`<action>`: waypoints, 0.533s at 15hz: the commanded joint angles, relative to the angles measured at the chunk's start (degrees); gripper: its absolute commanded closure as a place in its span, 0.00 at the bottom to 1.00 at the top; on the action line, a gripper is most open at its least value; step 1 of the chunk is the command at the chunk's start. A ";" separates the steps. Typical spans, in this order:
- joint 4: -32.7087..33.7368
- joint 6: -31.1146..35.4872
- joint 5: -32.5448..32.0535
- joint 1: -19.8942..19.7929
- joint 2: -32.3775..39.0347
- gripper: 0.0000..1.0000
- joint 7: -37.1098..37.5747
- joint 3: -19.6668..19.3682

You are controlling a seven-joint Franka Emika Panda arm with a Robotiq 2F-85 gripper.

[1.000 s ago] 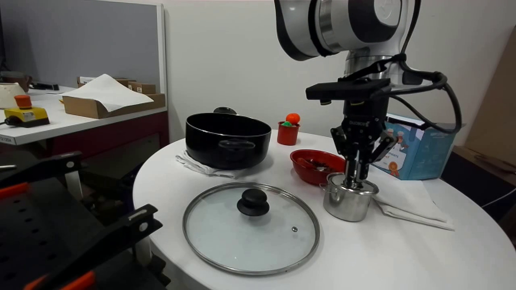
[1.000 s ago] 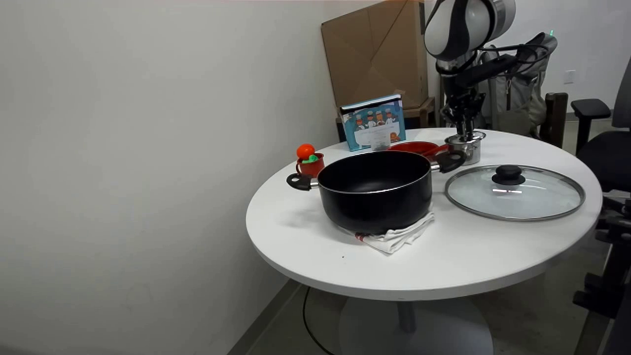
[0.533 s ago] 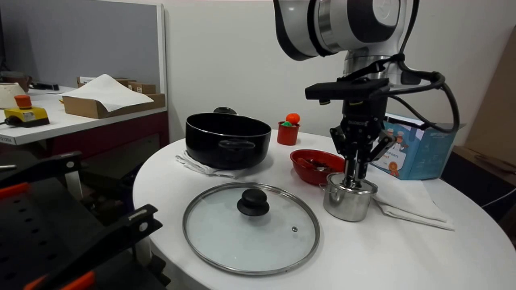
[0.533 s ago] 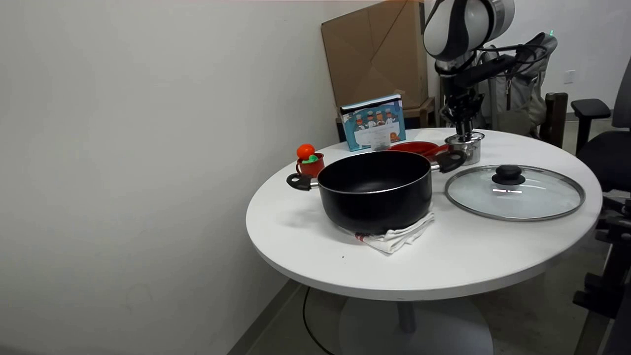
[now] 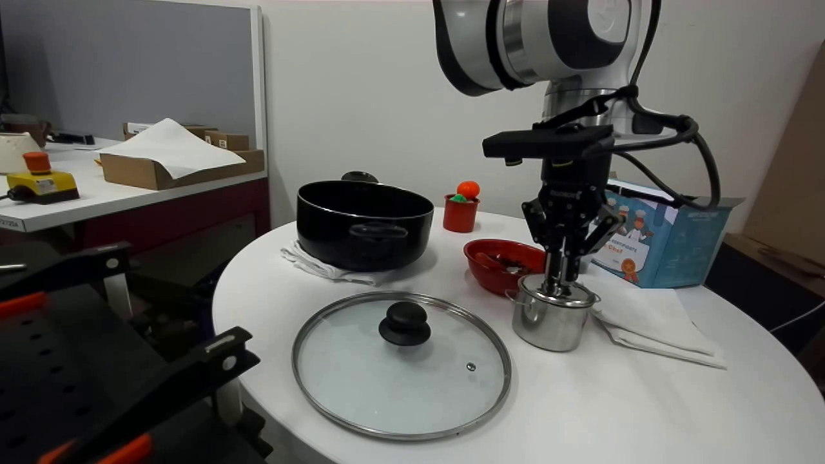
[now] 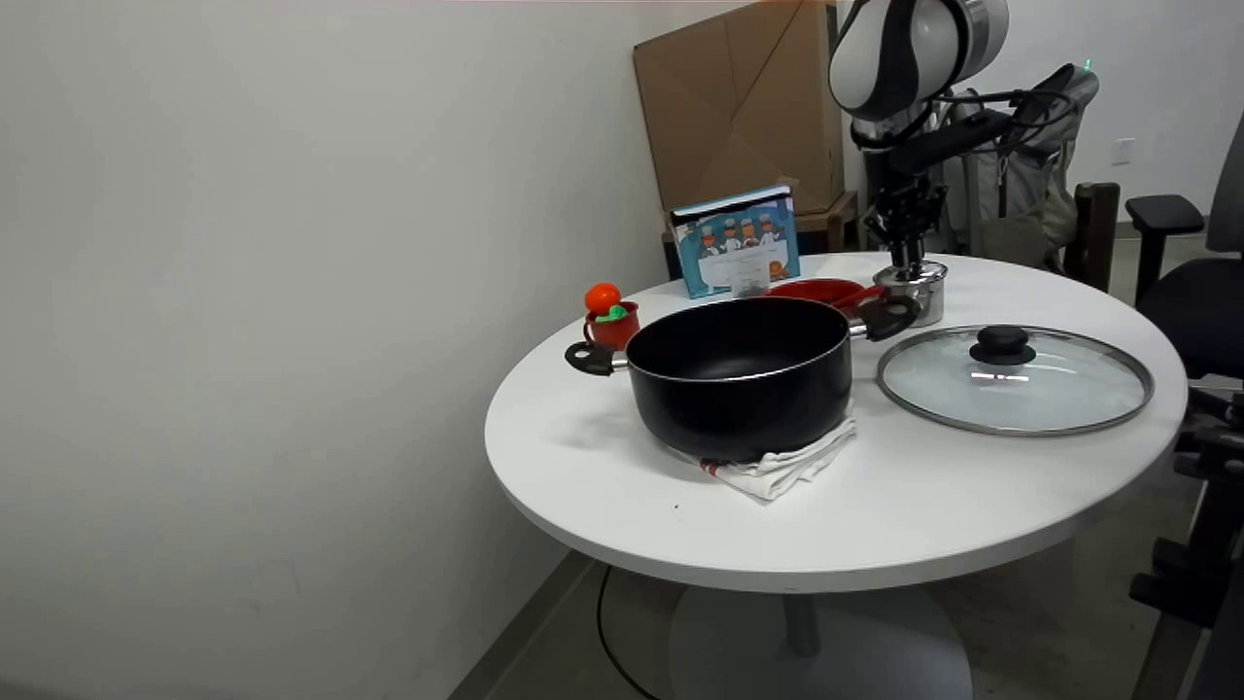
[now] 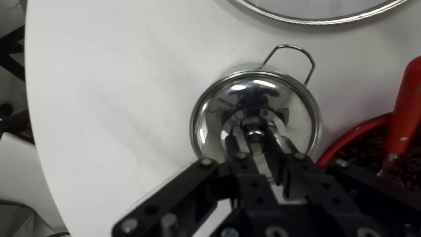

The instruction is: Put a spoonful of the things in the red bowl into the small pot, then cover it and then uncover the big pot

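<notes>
The small steel pot (image 5: pixel 548 325) stands upright on the table, also in an exterior view (image 6: pixel 931 303). Its steel lid (image 7: pixel 212 126) lies on its rim. My gripper (image 7: pixel 257 133) points down with its fingers shut on the lid's knob; it shows in both exterior views (image 5: pixel 559 285) (image 6: pixel 909 272). The red bowl (image 5: pixel 493 278) sits close beside the pot, holding dark bits and a red-handled spoon (image 7: pixel 403 108); its rim shows in the wrist view (image 7: pixel 345 138). The big black pot (image 5: pixel 361 238) (image 6: pixel 743 418) stands open. Its glass lid (image 5: pixel 361 386) (image 6: pixel 1069 389) lies on the table.
A white cloth (image 5: pixel 322 267) lies under the big pot. Another white cloth (image 5: pixel 657 332) lies beside the small pot. A red cup (image 5: pixel 459 216) with an orange ball and a blue box (image 5: pixel 689 245) stand at the back. The round table's edge (image 7: pixel 29 98) shows in the wrist view.
My gripper, the steel lid and the small pot have shifted together slightly toward the red bowl. The other things have not moved.
</notes>
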 commanded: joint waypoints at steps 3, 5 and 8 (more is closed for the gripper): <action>-0.51 1.12 0.64 -0.48 -0.65 0.88 -1.35 0.50; -0.74 1.35 0.84 -0.75 -0.70 0.88 -1.66 0.70; -1.07 1.57 1.31 -1.28 -0.90 0.88 -2.16 1.22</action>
